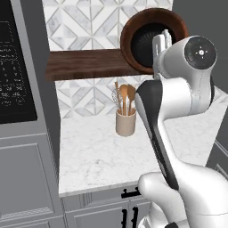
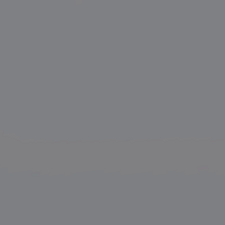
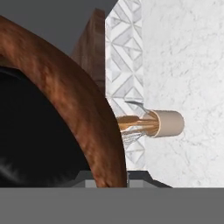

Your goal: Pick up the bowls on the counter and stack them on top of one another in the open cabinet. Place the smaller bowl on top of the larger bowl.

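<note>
The hand [image 1: 161,44] is clamped narrow on the rim of the large reddish-brown wooden bowl [image 1: 149,38], carrying it tilted on its side at the right end of the long dark-brown shelf board [image 1: 87,63], not yet set down, stacking undone.

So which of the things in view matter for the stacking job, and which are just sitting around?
Part of the job:
- larger bowl, wooden, tipped on its side, gripped at the rim by the tool
- open cabinet, the dark shelf board
- counter

Just lying about:
- utensil holder with wooden spoons and a whisk
- dark appliance panel
</note>
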